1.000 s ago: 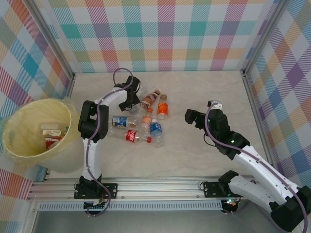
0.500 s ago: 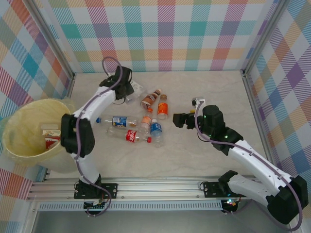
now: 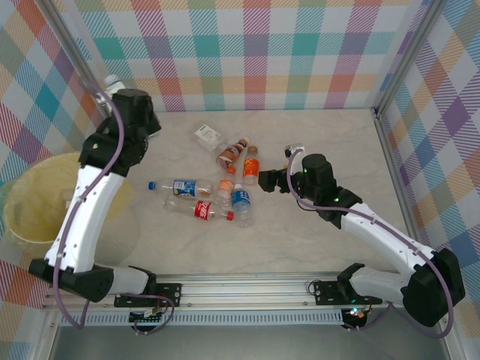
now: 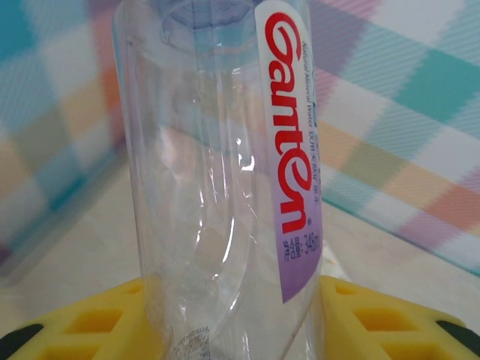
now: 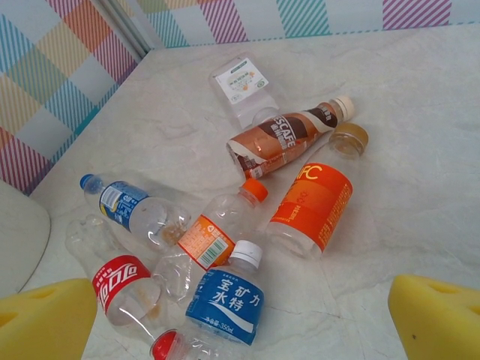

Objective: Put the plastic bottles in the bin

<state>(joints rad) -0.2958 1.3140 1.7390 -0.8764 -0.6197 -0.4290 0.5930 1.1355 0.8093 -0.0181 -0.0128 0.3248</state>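
Gripping a clear Ganten bottle [image 4: 217,187] between its yellow pads [image 4: 97,326], the left gripper [image 4: 229,322] is closed against the bottle's body on both sides. In the wrist view the bottle stands upright, with its red-lettered label facing right. In the overhead view the left arm [image 3: 90,195] is raised at the back-left corner, and the bottle's end shows against the plaid wall [image 3: 67,67], up-frame of the bin [image 3: 30,217]. The bin stands at the left edge of the table [image 3: 315,240], partly covered by the left arm.

The right gripper [image 3: 270,181] is spread wide with nothing between its pads. It sits just right of the bottle cluster, facing it and apart from every bottle.

Seven bottles lie on their sides on the table, well apart from the bin:
- flat clear bottle [image 5: 244,86], white label, farthest back;
- brown coffee bottle [image 5: 289,135], white cap;
- orange-labelled bottle [image 5: 311,202], beside the brown one;
- blue-capped bottle [image 5: 131,206], at the left;
- orange-capped bottle [image 5: 214,232], in the centre;
- white-capped bottle [image 5: 225,300], blue label;
- red cola bottle [image 5: 120,285], nearest the front.
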